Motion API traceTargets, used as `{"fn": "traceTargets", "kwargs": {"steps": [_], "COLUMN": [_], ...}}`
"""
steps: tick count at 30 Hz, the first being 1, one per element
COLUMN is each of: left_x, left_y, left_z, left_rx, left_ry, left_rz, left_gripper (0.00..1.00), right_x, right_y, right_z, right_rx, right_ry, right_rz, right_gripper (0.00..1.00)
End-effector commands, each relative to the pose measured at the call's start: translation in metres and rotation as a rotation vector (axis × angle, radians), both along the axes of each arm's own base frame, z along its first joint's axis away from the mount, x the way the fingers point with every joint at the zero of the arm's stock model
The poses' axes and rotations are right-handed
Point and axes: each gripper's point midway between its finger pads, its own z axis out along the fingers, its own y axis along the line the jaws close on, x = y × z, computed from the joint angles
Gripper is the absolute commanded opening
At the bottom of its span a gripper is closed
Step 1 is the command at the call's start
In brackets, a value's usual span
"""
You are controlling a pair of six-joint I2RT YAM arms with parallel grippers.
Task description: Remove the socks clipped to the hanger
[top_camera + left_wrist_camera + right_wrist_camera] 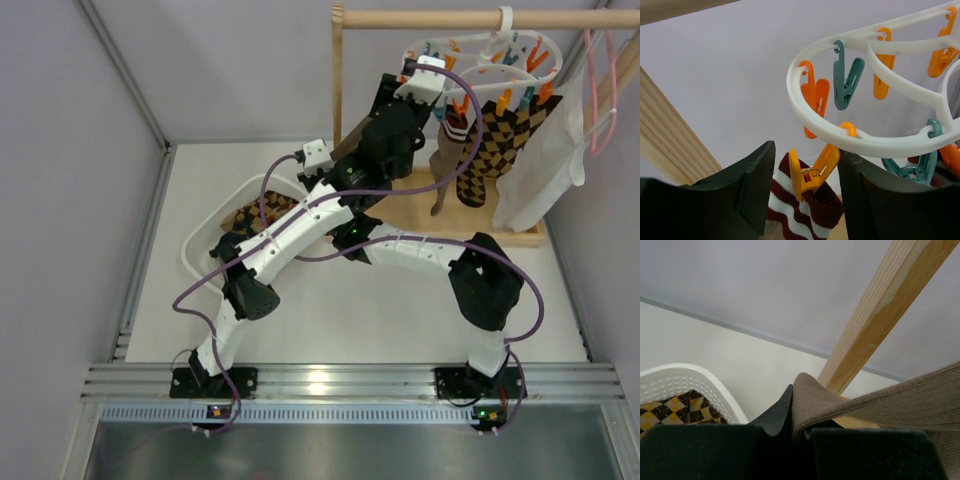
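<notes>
From left: near the white basket (205,236), my right gripper (798,411) is clamped on a tan sock (900,395). At the hanger (875,143), my left gripper (806,165), the nearer arm, gapes around the orange clothespin (816,169), its striped sock (789,216) pulled taut at a slant towards my right gripper

The top external camera is looking steeply down from above and behind the arm bases, taking in the whole table (400,310) from afar. The left wrist camera is pointing about level across the hanger (880,143) from close up, and the top view is showing that hanger (490,60) too. The right wrist camera is peering low and close over a brown sock (880,400), sharing the wooden post (875,315) (338,80) and white basket (685,377) (215,225) with the top view.
</notes>
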Motion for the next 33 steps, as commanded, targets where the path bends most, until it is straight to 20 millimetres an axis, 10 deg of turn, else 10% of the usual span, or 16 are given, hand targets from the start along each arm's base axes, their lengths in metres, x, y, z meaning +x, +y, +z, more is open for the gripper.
{"fn": "traceTargets", "kwargs": {"steps": [1,16,23,33], "left_x": [-0.001,0.000,-0.014,-0.039], "left_y": [0.006,0.004,0.014,0.035], "left_z": [0.031,0.035,0.031,0.040], "left_rx": [-0.094,-0.115,-0.143,-0.209], "left_ry": [-0.063,-0.068,-0.027,0.002], "left_rz": [-0.021,-0.060,-0.094,-0.135], "left_gripper": [0.53,0.00,0.53,0.76], "right_x": [-0.004,-0.012,-0.042,-0.110], "right_y": [0.013,0.004,-0.022,-0.056], "right_z": [0.021,0.001,-0.014,-0.051], "right_rx": [0.028,0.031,0.120,0.236], "right_ry": [-0.040,-0.034,0.000,0.093], "right_rz": [0.022,0.020,0.073,0.257], "right_gripper": [0.00,0.00,0.00,0.00]}}
